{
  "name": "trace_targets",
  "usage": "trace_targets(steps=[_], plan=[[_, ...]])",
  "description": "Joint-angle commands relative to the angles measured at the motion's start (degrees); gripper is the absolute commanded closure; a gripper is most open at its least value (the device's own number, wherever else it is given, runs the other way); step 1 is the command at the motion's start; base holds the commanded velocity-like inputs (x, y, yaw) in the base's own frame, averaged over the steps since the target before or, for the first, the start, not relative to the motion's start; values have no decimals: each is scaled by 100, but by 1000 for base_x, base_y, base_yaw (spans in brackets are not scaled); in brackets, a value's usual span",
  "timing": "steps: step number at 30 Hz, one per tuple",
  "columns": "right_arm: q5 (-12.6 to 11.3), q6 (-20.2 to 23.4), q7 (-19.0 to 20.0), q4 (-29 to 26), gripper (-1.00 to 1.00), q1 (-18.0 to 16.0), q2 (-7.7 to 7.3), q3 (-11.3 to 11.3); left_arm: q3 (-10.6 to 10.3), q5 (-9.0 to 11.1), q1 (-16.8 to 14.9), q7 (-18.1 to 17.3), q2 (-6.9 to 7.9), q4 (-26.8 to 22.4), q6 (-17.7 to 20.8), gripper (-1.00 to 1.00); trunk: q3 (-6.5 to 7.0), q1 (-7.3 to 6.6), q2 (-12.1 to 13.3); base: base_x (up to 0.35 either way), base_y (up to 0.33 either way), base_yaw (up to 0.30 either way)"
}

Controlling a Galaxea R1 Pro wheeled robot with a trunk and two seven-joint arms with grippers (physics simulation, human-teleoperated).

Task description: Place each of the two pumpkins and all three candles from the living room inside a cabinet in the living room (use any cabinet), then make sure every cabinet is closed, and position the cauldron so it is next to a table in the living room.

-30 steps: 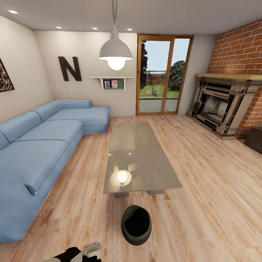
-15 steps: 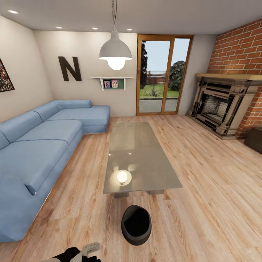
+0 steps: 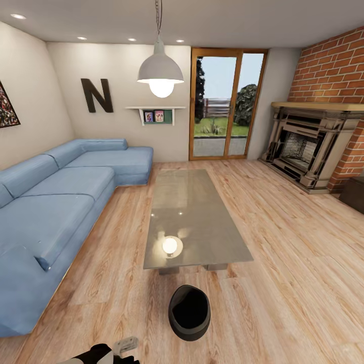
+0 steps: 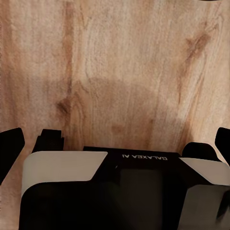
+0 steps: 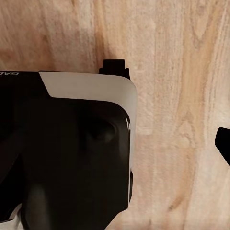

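1. The left gripper points down at bare plank floor in the left wrist view. Its dark fingertips sit far apart at the picture's edges, so it is wide open and holds nothing. Part of the left arm pokes into the head view's lower edge.
2. The right gripper appears in the right wrist view over the floor and the robot's black-and-white base, with one dark fingertip at the edge. It is wide open.
3. Going left to right across the room: a blue corner sofa fills the left side.
4. In the centre stands the glass-topped coffee table, reflecting the pendant lamp.
5. The black cauldron sits upright on the floor just beside the table's near end, apart from both grippers.
6. At right is the ornate grey fireplace, and a dark cabinet corner at the frame edge.
7. The cauldron step looks satisfied; a sound move is probably to leave it and check the cabinet fronts.
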Motion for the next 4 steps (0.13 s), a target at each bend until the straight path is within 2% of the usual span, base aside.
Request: trace_targets(steps=[1, 4], plan=[[-48, 9, 29, 10, -100, -7, 0, 49, -48, 52, -9, -26, -2, 18, 3, -100, -6, 0, -4, 0, 0, 0], [-48, 9, 29, 10, -100, -7, 0, 49, -49, 53, -8, -27, -4, 15, 3, -100, -6, 0, -4, 0, 0, 0]])
